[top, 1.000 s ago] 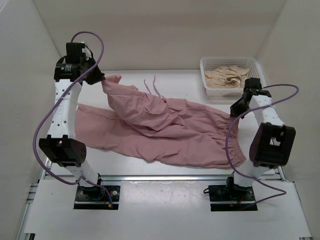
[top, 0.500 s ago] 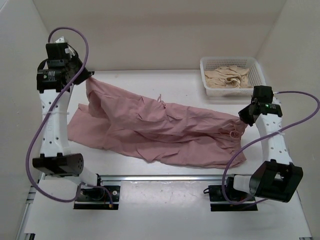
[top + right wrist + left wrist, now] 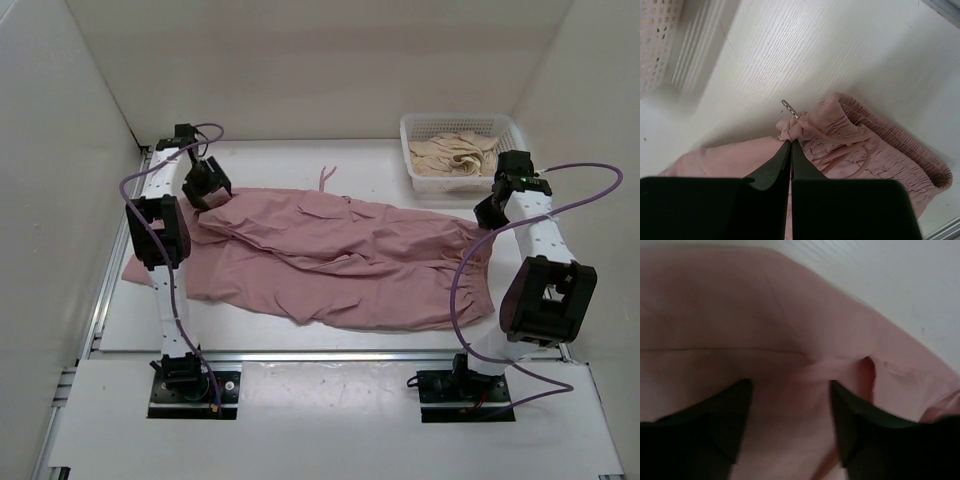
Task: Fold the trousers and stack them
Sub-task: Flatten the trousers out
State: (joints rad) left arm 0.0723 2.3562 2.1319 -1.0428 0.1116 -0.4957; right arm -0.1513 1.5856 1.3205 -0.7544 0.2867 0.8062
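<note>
Both my arms stand at opposite ends of the trousers, which lie spread on the table with their long axis running from my left to my right. The waist is at my right and the legs reach away to my left.

My right gripper is pressed together on a bunch of pink cloth just beside the gathered waistband, at the far right corner of the garment. My left gripper hangs spread over the far leg near its hem. Its dark fingers stand apart with cloth below them and nothing nipped. Whether the tips touch the fabric I cannot tell.

The near leg runs out under my left arm toward the table's left edge, splayed away from the far leg. The drawstring trails on bare table at the far side. The basket holding a beige garment sits at the far right, beyond my right gripper and apart from the trousers.

With the length lying crosswise, I judge that a halving fold would carry one end over to the other. My left gripper is the nearer to the hems, and my right has the waist in its pinch. The left would have to close on cloth first, and the splayed legs may want laying together before any fold.
</note>
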